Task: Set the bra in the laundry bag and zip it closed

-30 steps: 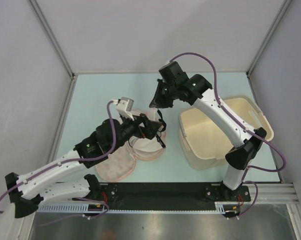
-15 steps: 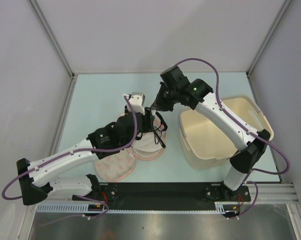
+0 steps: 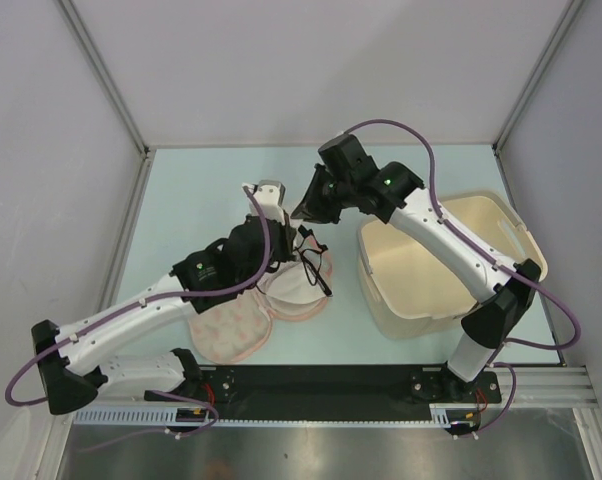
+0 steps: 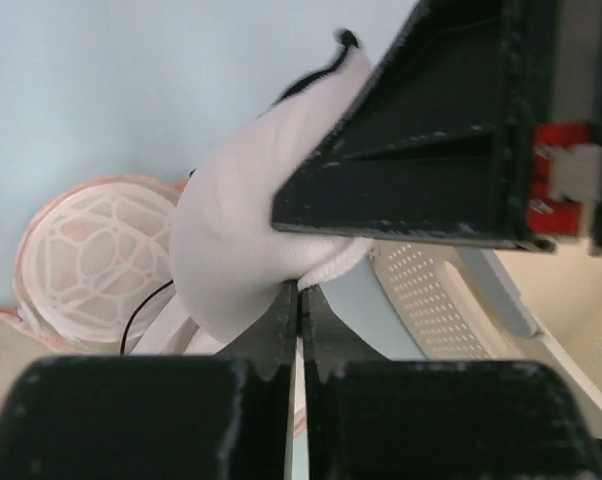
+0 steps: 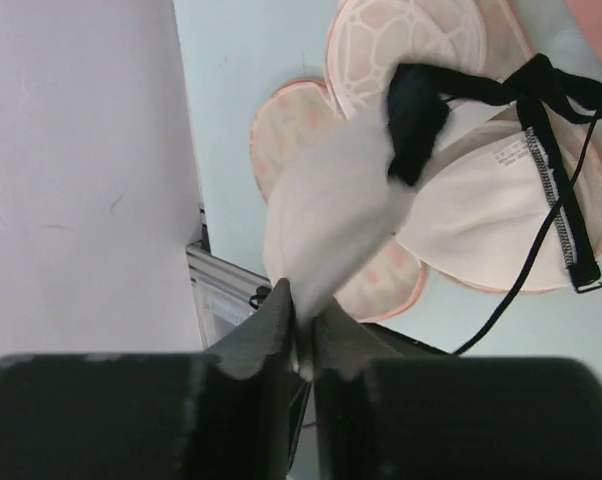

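Top external: left gripper (image 4: 299, 300) and right gripper (image 5: 303, 322) both pinch the bra (image 3: 293, 288) (grip points hidden here by the wrists) atop the laundry bag (image 3: 229, 335) on a pale-blue table (image 3: 201, 190).

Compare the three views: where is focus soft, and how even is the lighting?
Top external: evenly lit, sharp, faint shadows. Left wrist: the left claw and the cream-white soft bra it pinches are soft-focused. Right wrist: the right claw blurs; the peach-pink fabric pouch beyond looks sharper.

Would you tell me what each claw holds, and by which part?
Left claw and right claw each pinch the bra by its white cup fabric.
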Motion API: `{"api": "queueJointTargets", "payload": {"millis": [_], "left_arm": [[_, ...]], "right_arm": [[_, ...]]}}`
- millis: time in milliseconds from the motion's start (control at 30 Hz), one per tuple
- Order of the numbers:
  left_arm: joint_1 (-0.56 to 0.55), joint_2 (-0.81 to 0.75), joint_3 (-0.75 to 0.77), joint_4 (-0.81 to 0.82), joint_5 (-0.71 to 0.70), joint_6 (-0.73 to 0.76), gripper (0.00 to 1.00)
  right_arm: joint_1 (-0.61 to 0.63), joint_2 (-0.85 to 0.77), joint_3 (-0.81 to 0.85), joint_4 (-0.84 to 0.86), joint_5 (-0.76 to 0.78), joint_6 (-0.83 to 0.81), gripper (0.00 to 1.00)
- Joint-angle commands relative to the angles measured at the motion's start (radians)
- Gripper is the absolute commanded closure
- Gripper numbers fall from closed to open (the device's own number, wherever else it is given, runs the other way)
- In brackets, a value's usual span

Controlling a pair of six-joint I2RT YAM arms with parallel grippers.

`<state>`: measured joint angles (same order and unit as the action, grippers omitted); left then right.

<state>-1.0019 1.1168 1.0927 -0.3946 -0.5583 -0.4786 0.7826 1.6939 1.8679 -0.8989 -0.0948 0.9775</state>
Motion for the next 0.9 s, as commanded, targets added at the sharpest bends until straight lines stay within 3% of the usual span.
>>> {"api": "queueJointTargets", "payload": {"millis": [0, 33, 133, 233, 300, 467, 567, 600, 633, 733, 867], "left_arm": [[0.065, -0.041, 0.012, -0.130, -0.038, -0.031, 1.00], [0.066, -0.075, -0.005, -0.138, -0.045, -0.034, 1.00], [0.068, -0.130, -0.036, -0.177, -0.069, -0.063, 1.00], [0.068, -0.202, -0.054, -0.249, -0.120, -0.116, 1.00], [0.068, -0.261, -0.074, -0.271, -0.147, -0.143, 1.00], [0.068, -0.339, -0.096, -0.337, -0.209, -0.204, 1.00], [0.068, -0.383, -0.119, -0.352, -0.242, -0.219, 1.00], [0.068, -0.405, -0.126, -0.351, -0.253, -0.218, 1.00], [0.068, -0.413, -0.137, -0.357, -0.279, -0.224, 1.00], [0.068, -0.436, -0.151, -0.366, -0.322, -0.230, 1.00], [0.068, -0.448, -0.136, -0.457, -0.342, -0.304, 1.00]], "right_arm": [[0.003, -0.073, 0.007, 0.023, -0.036, -0.014, 0.77], [0.000, -0.074, 0.007, 0.023, -0.045, -0.038, 0.64], [-0.017, -0.082, 0.005, 0.035, -0.077, -0.095, 0.47], [-0.029, -0.100, -0.007, 0.057, -0.091, -0.209, 0.38], [-0.040, -0.109, -0.025, 0.054, -0.076, -0.273, 0.37], [-0.083, -0.099, -0.093, 0.143, -0.151, -0.384, 0.38], [-0.077, -0.048, -0.134, 0.187, -0.157, -0.450, 0.44], [-0.078, -0.036, -0.157, 0.218, -0.184, -0.454, 0.49], [-0.075, -0.019, -0.177, 0.276, -0.204, -0.453, 0.60], [-0.069, 0.024, -0.260, 0.389, -0.244, -0.422, 0.70], [-0.034, 0.110, -0.280, 0.411, -0.209, -0.451, 0.74]]}}
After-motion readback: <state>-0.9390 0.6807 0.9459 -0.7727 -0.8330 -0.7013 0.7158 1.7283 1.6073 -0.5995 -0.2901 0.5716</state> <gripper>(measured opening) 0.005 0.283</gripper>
